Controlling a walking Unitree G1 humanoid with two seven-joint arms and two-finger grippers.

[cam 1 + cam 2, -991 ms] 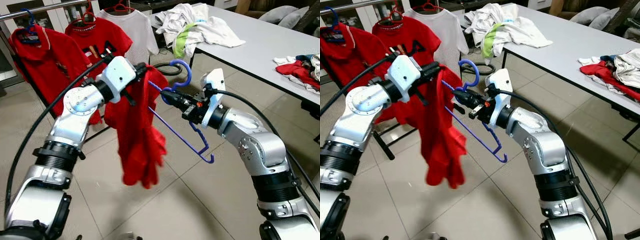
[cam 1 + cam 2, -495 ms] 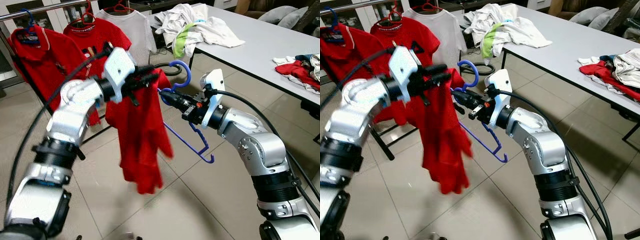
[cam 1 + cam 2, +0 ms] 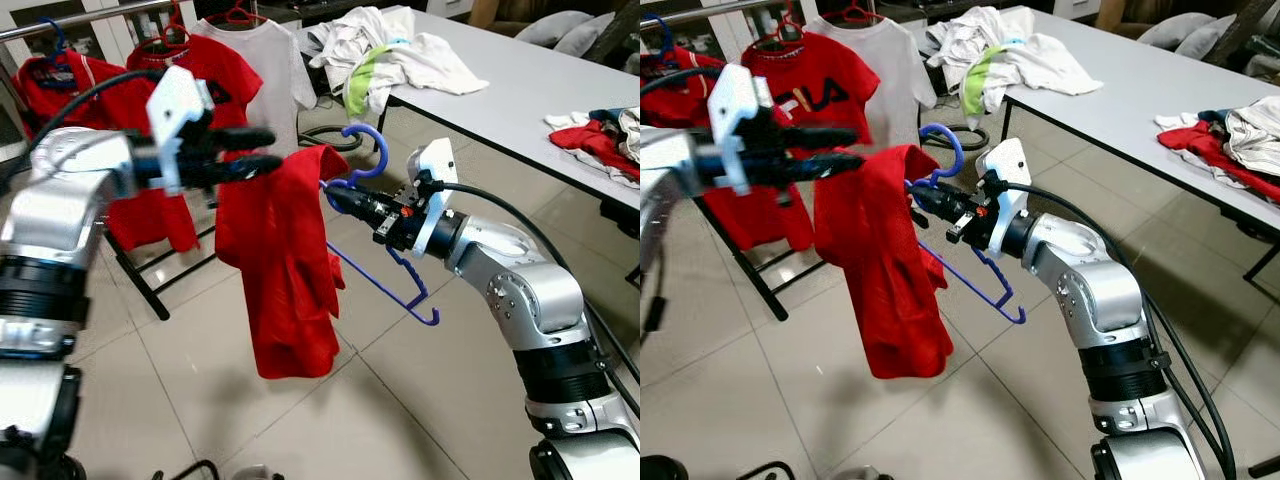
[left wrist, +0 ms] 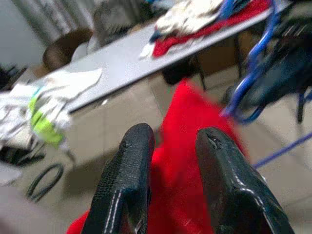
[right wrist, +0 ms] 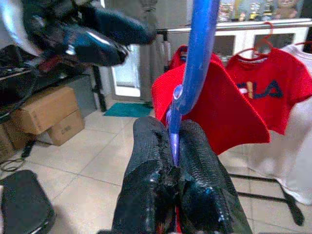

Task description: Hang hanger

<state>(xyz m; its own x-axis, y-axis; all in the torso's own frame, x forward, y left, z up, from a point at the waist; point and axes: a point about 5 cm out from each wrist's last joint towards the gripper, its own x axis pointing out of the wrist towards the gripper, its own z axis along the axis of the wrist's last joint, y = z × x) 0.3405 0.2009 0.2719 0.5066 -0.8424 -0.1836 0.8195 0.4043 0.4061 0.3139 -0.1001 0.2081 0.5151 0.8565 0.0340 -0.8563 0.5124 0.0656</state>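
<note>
The two eye views are looking forward and down from the head, sharing both arms, the shirt (image 3: 285, 260), the rack (image 3: 90, 15) and the table (image 3: 520, 75); the left wrist view is looking close along its fingers (image 4: 127, 185) toward the table; the right wrist view is looking close along its fingers (image 5: 148, 180) toward the rack.

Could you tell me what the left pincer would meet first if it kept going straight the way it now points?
Most likely the red shirt draped on the blue hanger: the left pincer, fingers open, points across at its top edge, almost touching. Depth is hard to judge; it might pass just above.
</note>
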